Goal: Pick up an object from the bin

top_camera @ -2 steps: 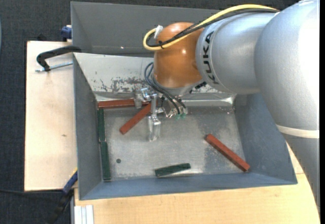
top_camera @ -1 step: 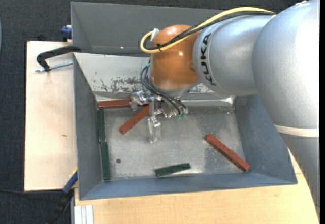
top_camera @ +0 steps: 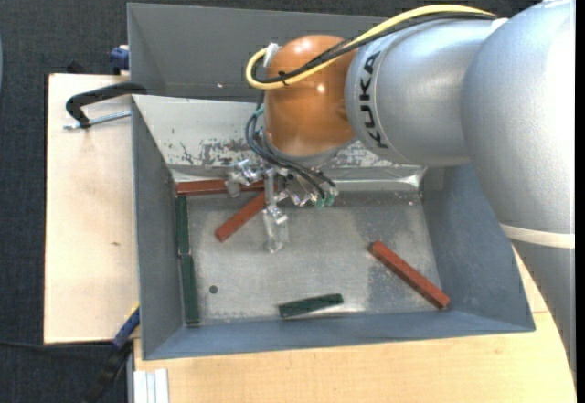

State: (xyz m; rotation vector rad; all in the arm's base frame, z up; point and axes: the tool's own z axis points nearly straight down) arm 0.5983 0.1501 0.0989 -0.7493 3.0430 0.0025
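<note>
Gripper (top_camera: 273, 242) | fingers are seen closed, empty | red-brown flat stick (top_camera: 239, 220) is laid just beside, toward grey metal bin's (top_camera: 475, 301) left wall, slanted.

The gripper (top_camera: 273, 229) hangs low over the floor of the bin (top_camera: 475, 246), nearer its back wall, with a slanted red stick (top_camera: 236, 222) just beside it, that stick's upper end at the gripper. A second red stick (top_camera: 201, 186) lies along the back wall by the back left corner, and a third red stick (top_camera: 409, 275) lies toward the front right corner. Two green sticks lie end to end along the left wall, and a short green stick (top_camera: 311, 304) lies by the front wall.
</note>
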